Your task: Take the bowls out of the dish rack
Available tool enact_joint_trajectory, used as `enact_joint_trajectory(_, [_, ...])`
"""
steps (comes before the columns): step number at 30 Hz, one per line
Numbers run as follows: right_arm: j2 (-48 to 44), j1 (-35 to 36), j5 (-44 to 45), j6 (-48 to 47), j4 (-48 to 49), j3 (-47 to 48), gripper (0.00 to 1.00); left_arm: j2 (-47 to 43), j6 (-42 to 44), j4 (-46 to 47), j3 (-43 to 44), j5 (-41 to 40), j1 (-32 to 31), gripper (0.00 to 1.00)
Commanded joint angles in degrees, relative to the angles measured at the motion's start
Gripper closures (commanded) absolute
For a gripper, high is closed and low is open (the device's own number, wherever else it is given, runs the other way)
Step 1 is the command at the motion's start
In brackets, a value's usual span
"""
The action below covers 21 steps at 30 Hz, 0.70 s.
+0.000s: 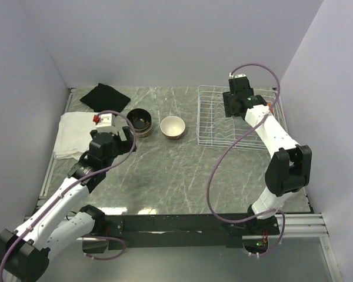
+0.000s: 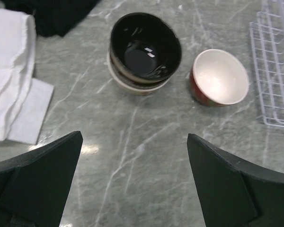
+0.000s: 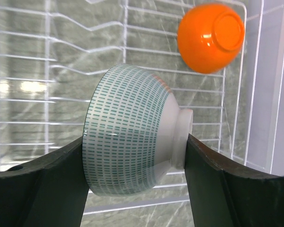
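My right gripper is shut on a white bowl with teal dashes, one finger on its rim and the other on its foot. The bowl is held on its side over the white wire dish rack. An orange bowl lies upside down in the rack's far corner. In the top view the right gripper hangs over the dish rack at the back right. My left gripper is open above bare table, short of a black bowl stacked on another bowl and a red bowl with a white inside.
A folded white cloth and a black cloth lie at the back left. The stacked bowls and the red bowl stand mid-table, left of the rack. Walls close in the table on three sides.
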Motion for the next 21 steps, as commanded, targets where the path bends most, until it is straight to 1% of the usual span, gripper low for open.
enact_joint_trajectory(1, [-5.6, -0.2, -3.7, 1.7, -0.1, 5.8, 0.52, 4.0, -2.0, 3.7, 5.8, 5.7, -0.5, 0.01])
enact_joint_trajectory(5, [-7.8, -0.2, -9.4, 2.5, -1.0, 7.0, 0.52, 9.8, -3.5, 6.4, 9.7, 9.5, -1.5, 0.01])
enact_joint_trajectory(6, [-8.5, -0.1, -11.9, 4.5, -1.3, 7.2, 0.52, 12.2, -3.9, 7.1, 11.4, 11.3, -1.9, 0.01])
enact_joint_trajectory(9, [-9.8, 0.1, -17.5, 6.1, -1.6, 7.3, 0.52, 17.4, -5.6, 9.8, 14.8, 15.1, -2.6, 0.01])
enact_joint_trajectory(13, [-10.8, 1.3, -21.9, 7.6, -1.6, 6.7, 0.52, 23.6, -7.9, 14.6, 18.2, 18.2, -4.7, 0.01])
enact_joint_trajectory(14, [-11.2, 1.8, -22.0, 7.9, -1.5, 6.4, 0.52, 25.8, -8.2, 15.3, 19.4, 18.8, -5.0, 0.0])
enact_joint_trajectory(17, [-12.2, 3.7, -25.7, 9.0, -0.9, 5.3, 0.52, 30.4, -9.5, 17.3, 22.0, 20.8, -6.1, 0.01])
enact_joint_trajectory(21, [-13.7, 5.9, -30.6, 11.9, 1.0, 3.5, 0.52, 34.7, -11.4, 19.9, 24.2, 23.4, -7.4, 0.01])
